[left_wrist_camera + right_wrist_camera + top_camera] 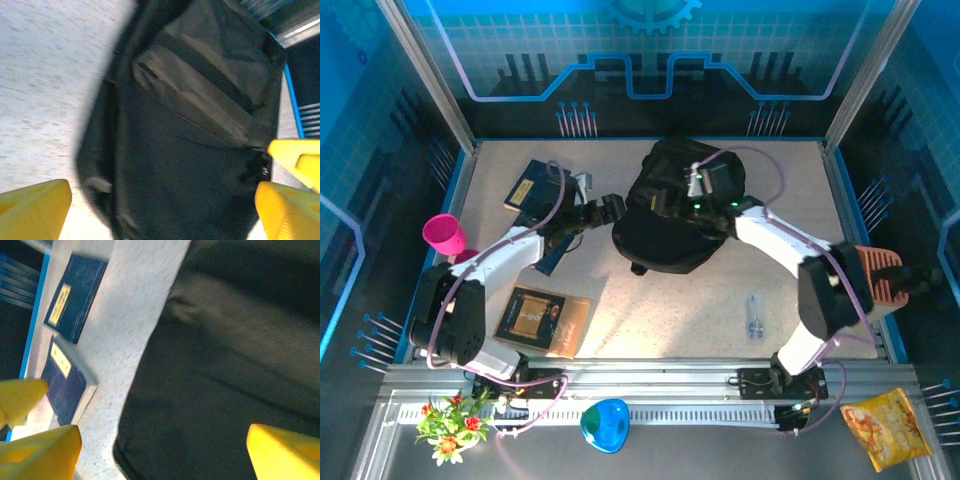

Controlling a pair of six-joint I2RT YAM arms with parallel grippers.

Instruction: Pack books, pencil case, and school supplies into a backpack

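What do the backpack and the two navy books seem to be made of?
The backpack looks like soft woven fabric, black and matte; it sags, creases, and carries a flat webbing strap. The navy books have thin stiff covers, probably card or cloth, with a dull finish and a gold label; the look leaves open which.

Half hidden under the right arm: navy book (548, 262) near the worktop's (670, 310) left edge. Too small to identify: clear item (755, 316) toward right edge.

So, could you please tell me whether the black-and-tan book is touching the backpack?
Apart. The top view shows the black-and-tan book lying at the front left, with a stretch of bare table between it and the backpack.
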